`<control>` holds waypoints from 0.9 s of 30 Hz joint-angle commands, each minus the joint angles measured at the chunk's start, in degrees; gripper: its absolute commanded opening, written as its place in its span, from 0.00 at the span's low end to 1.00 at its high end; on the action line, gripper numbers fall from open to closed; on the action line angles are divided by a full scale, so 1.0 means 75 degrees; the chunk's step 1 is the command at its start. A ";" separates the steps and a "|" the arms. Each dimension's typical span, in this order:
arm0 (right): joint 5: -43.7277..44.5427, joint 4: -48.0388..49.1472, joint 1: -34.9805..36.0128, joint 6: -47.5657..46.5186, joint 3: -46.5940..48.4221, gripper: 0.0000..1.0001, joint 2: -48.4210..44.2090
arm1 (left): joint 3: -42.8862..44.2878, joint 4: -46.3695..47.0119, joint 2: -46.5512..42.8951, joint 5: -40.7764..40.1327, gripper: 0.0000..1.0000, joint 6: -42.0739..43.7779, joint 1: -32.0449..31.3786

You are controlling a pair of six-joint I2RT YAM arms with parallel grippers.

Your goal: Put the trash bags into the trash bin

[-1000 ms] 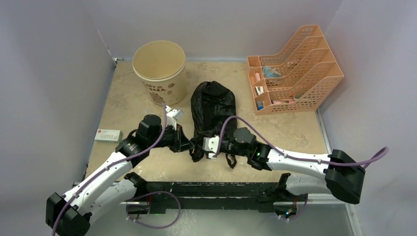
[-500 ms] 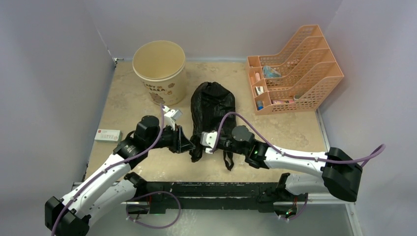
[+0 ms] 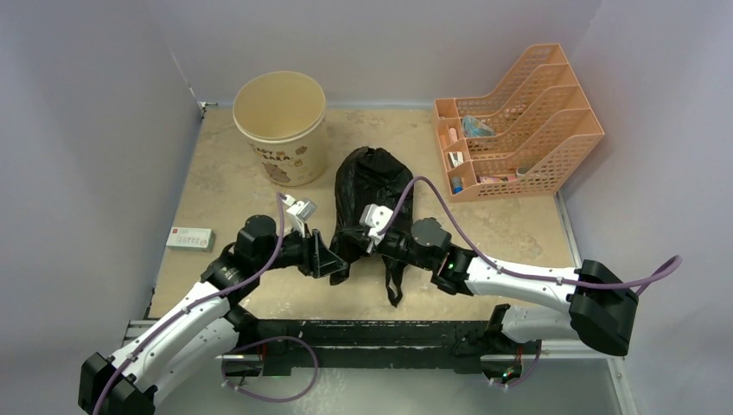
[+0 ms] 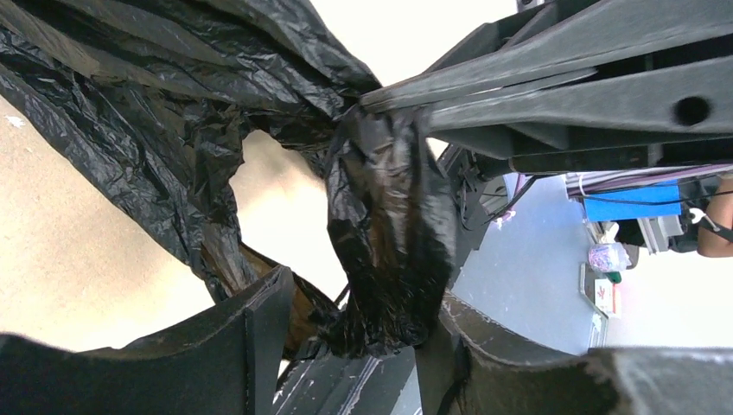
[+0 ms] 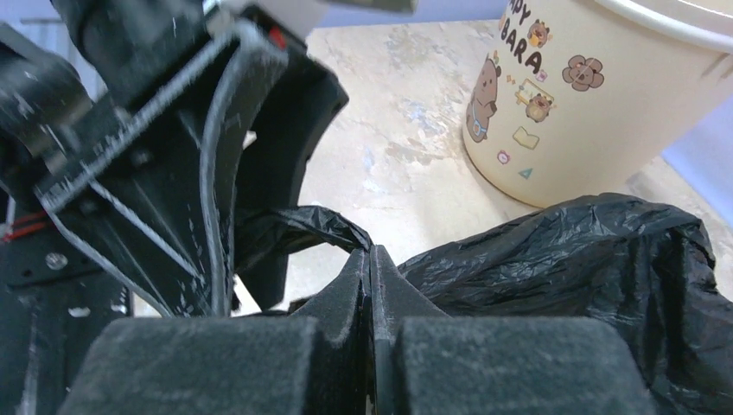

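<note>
The black trash bag (image 3: 376, 177) lies crumpled in the middle of the table, one loop handle trailing toward the near edge. My right gripper (image 3: 353, 245) is shut on a fold of the film at the bag's near left corner; in the right wrist view the jaws (image 5: 370, 255) meet with film pinched between them. My left gripper (image 3: 333, 259) stands open right beside it, and a twisted strip of bag (image 4: 389, 233) hangs loose between its fingers (image 4: 259, 320). The cream trash bin (image 3: 281, 130) stands upright at the back left, also seen behind the bag (image 5: 596, 104).
An orange mesh organiser (image 3: 519, 121) holding small items stands at the back right. A small white and red box (image 3: 190, 238) lies by the table's left edge. Walls close in the left, back and right sides.
My left gripper has opened and let go of the bag. My right gripper has shut on the bag's corner and drawn it up and toward the back.
</note>
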 commanded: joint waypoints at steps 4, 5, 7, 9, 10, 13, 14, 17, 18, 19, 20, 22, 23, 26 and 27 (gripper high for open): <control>0.0028 0.0107 -0.0055 0.1241 0.0666 0.00 -0.0036 | -0.0493 0.1767 -0.0037 0.0419 0.48 -0.0466 -0.0016; 0.0039 0.0088 -0.0069 0.1291 0.0663 0.00 -0.0020 | -0.0512 0.1790 -0.0038 0.0426 0.47 -0.0477 -0.0025; -0.0001 -0.0026 -0.0084 0.1364 0.0709 0.00 0.0000 | -0.0527 0.1836 -0.0026 0.0500 0.42 -0.0475 -0.0014; 0.0014 -0.0089 -0.0105 0.1399 0.0717 0.00 0.0026 | -0.0554 0.1883 -0.0028 0.0538 0.37 -0.0475 -0.0014; 0.0069 -0.0109 -0.0108 0.1586 0.0727 0.00 0.0051 | -0.0560 0.1904 -0.0026 0.0574 0.34 -0.0475 -0.0010; 0.0225 -0.0240 -0.0138 0.1707 0.0763 0.00 0.0116 | -0.0577 0.1922 -0.0048 0.0616 0.19 -0.0475 -0.0016; 0.0274 -0.0262 -0.0150 0.1738 0.0769 0.00 0.0128 | -0.0592 0.1928 -0.0071 0.0616 0.16 -0.0475 -0.0013; 0.0378 -0.0305 -0.0188 0.1888 0.0786 0.00 0.0141 | -0.0592 0.1918 -0.0088 0.0613 0.06 -0.0447 -0.0013; 0.0409 -0.0311 -0.0206 0.1924 0.0791 0.00 0.0141 | -0.0586 0.1906 -0.0081 0.0613 0.01 -0.0432 -0.0019; 0.0470 -0.0329 -0.0227 0.1949 0.0805 0.00 0.0141 | -0.0580 0.1883 -0.0070 0.0615 0.00 -0.0420 -0.0016; 0.0574 -0.0347 -0.0232 0.1998 0.0816 0.00 0.0133 | -0.0550 0.1837 -0.0046 0.0616 0.00 -0.0406 -0.0013; 0.0754 -0.0445 -0.0265 0.2135 0.0863 0.00 0.0110 | -0.0487 0.1647 -0.0007 0.0541 0.00 -0.0346 -0.0014; 0.0884 -0.0535 -0.0280 0.2226 0.0905 0.00 0.0092 | -0.0443 0.1541 0.0022 0.0501 0.00 -0.0325 -0.0016; 0.1102 -0.1020 -0.0287 0.2416 0.1109 0.14 0.0004 | -0.0343 0.1344 0.0077 0.0345 0.00 -0.0251 -0.0016; 0.1173 -0.1215 -0.0293 0.2512 0.1174 0.25 -0.0043 | -0.0322 0.1217 0.0088 0.0337 0.00 -0.0236 -0.0013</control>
